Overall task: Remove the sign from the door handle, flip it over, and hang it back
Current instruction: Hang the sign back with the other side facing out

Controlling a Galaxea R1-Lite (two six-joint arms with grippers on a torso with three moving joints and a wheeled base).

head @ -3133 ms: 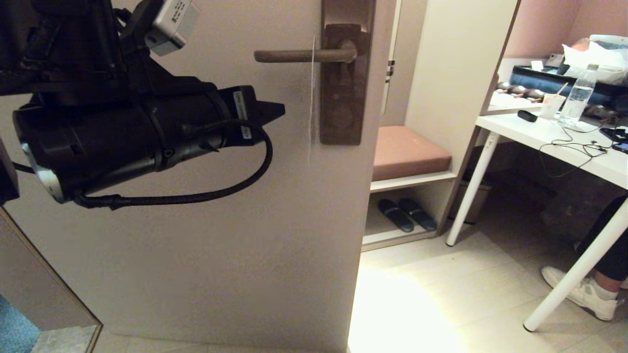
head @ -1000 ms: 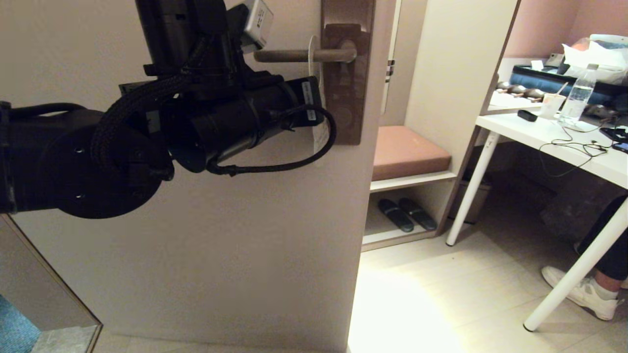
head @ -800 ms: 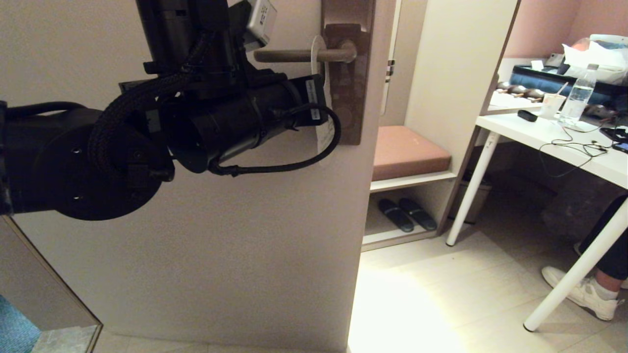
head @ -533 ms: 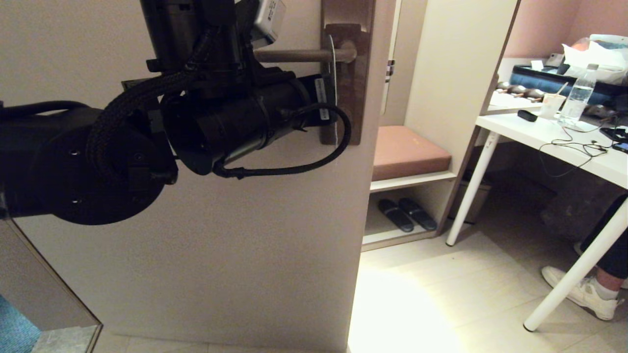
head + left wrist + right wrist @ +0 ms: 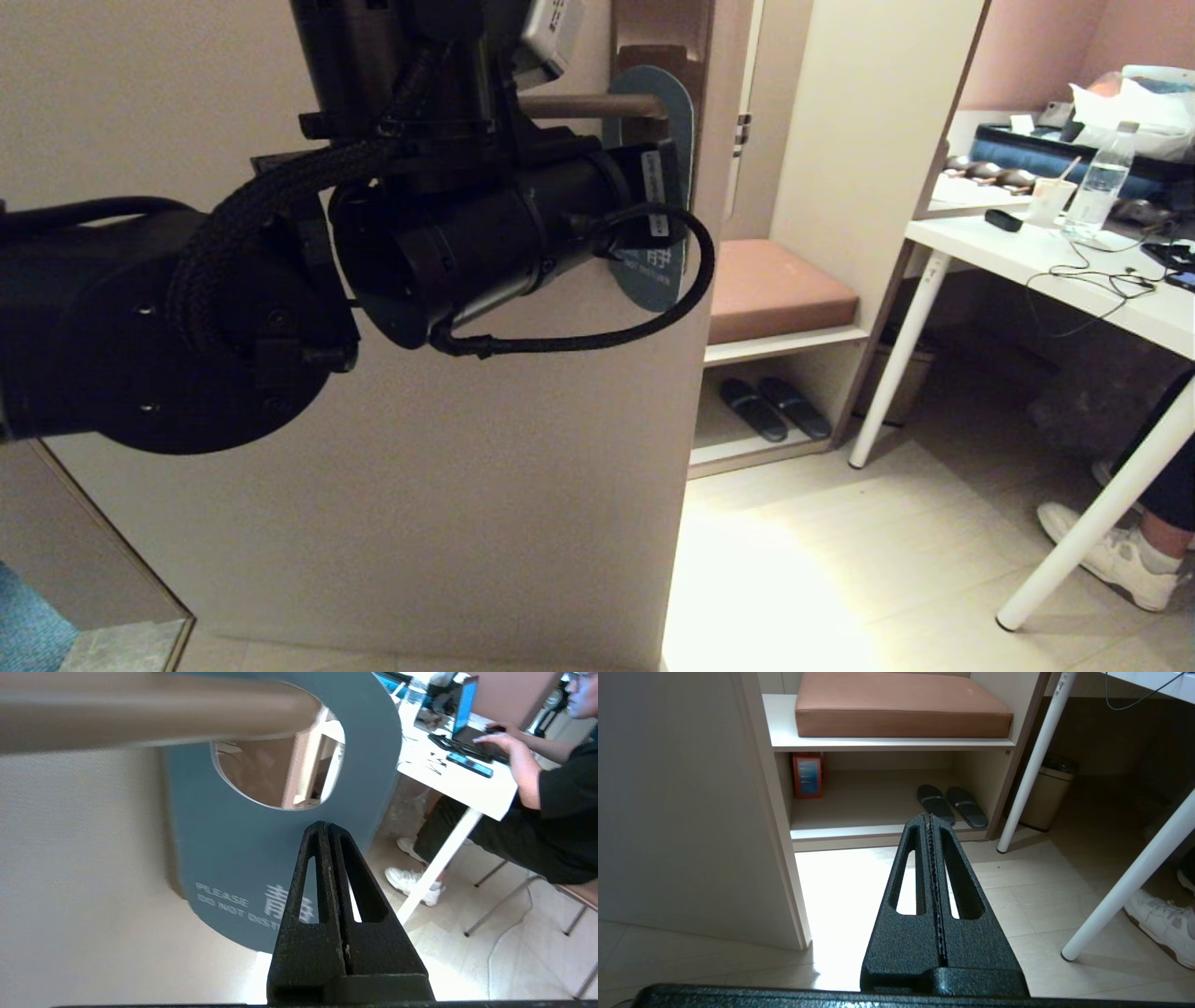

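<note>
Your left gripper is up at the door handle, fingers pressed together with no gap showing between them. From the left wrist view the tips sit against the sign just under its oval hole – whether they pinch the card's edge or only touch it, you can't tell. The sign hangs on the handle bar, which runs through the hole, grey-blue face with white "PLEASE DO NOT DISTURB" toward the camera. The left arm's body covers the sign's middle in the head view. Your right gripper is low and away from the door – fingers fully closed, nothing between them, aimed at the slippers on the bottom shelf.
</note>
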